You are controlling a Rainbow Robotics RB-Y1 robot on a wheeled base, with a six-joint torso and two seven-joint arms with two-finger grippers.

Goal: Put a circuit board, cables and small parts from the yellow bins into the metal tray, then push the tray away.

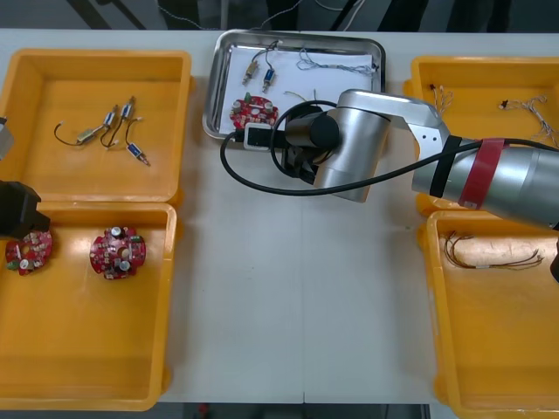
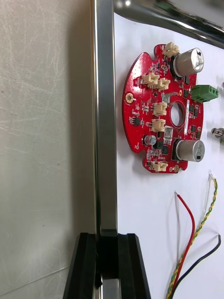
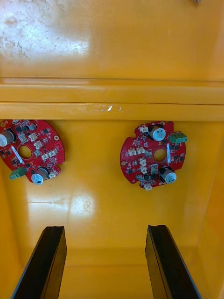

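Note:
The metal tray (image 1: 215, 87), white inside, stands at the far middle of the table. It holds a red circuit board (image 1: 253, 111), small metal parts (image 1: 260, 70) and cables (image 1: 327, 61). My right arm reaches over the tray's near edge, and its wrist hides the gripper in the front view. In the right wrist view my right gripper (image 2: 107, 238) is shut on the tray's rim (image 2: 105, 117), with the circuit board (image 2: 163, 112) and a red and yellow cable (image 2: 191, 233) just inside. My left gripper (image 3: 105, 261) hangs open above two circuit boards (image 3: 153, 154) in the near left bin (image 3: 112, 98).
The far left yellow bin (image 1: 96, 59) holds small metal parts (image 1: 109, 131). Two boards (image 1: 116, 253) lie in the near left bin (image 1: 87, 397). Thin cables (image 1: 524, 109) lie in the far right bin, and more cables (image 1: 489, 253) in the near right one. Bare table lies between the bins.

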